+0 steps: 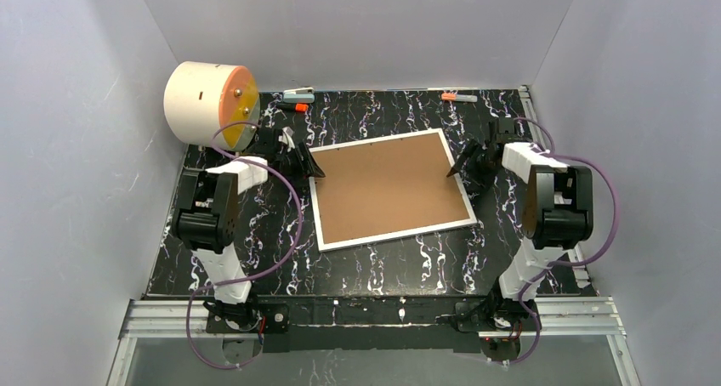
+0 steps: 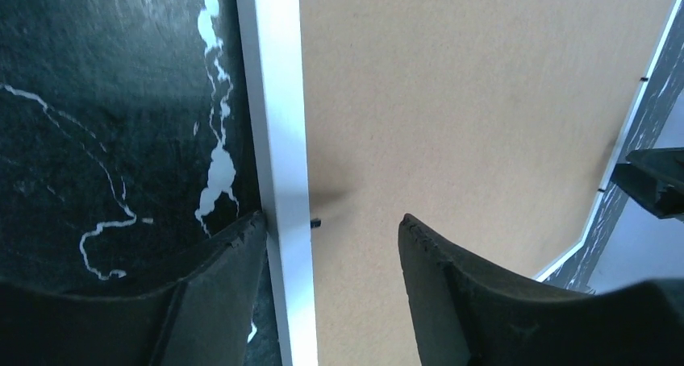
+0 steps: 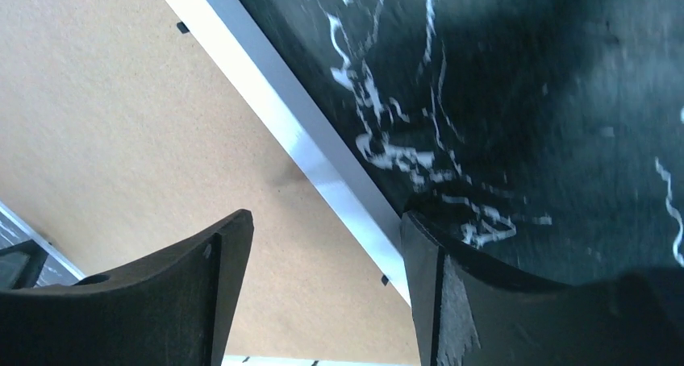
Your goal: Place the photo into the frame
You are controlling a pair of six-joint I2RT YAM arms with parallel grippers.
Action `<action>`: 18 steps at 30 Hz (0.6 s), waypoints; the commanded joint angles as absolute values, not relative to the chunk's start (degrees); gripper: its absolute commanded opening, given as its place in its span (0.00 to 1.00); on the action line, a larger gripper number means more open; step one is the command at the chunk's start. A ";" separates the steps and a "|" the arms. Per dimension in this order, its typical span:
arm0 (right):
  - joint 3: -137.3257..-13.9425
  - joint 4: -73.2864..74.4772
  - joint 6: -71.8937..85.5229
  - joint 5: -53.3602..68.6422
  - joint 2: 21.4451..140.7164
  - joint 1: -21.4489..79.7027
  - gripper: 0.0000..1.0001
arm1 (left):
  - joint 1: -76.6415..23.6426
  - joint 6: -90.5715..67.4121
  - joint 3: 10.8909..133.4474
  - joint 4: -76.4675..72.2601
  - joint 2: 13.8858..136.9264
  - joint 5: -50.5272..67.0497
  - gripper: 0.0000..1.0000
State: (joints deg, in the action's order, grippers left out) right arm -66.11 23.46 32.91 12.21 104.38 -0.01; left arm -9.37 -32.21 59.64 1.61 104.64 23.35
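The frame (image 1: 387, 190) lies flat on the black marbled table with its brown board back up and a thin white rim around it. My left gripper (image 1: 308, 167) is open astride the frame's left edge (image 2: 282, 140): one finger (image 2: 230, 253) rests against the outside of the white rim, the other (image 2: 427, 261) hovers over the brown board. My right gripper (image 1: 461, 165) is open astride the right edge (image 3: 323, 172), with one finger (image 3: 218, 253) over the board and the other (image 3: 427, 253) just outside the rim. The photo is out of view.
A white drum with an orange face (image 1: 211, 103) stands at the back left, close behind the left arm. Two orange-capped pens (image 1: 298, 105) (image 1: 455, 97) and a small white object (image 1: 299, 91) lie along the back edge. Grey walls enclose the table.
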 commanded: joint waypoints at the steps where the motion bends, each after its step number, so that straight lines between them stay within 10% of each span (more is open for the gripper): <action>1: -65.24 28.13 34.86 6.17 98.37 0.53 0.77 | -10.01 -32.41 56.36 6.87 100.66 19.43 0.63; 9: -69.76 30.35 33.63 1.37 92.95 1.50 0.81 | -10.02 -30.85 49.90 8.85 92.44 15.06 0.75; 18: -65.55 9.16 36.48 28.83 94.43 21.25 0.65 | -10.02 -33.73 41.21 0.64 90.05 25.29 0.36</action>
State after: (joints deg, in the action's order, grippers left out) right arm -65.80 19.22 35.51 17.15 92.05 10.15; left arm -9.89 -32.73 44.49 2.83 91.29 20.32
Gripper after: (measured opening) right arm 0.661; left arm 0.419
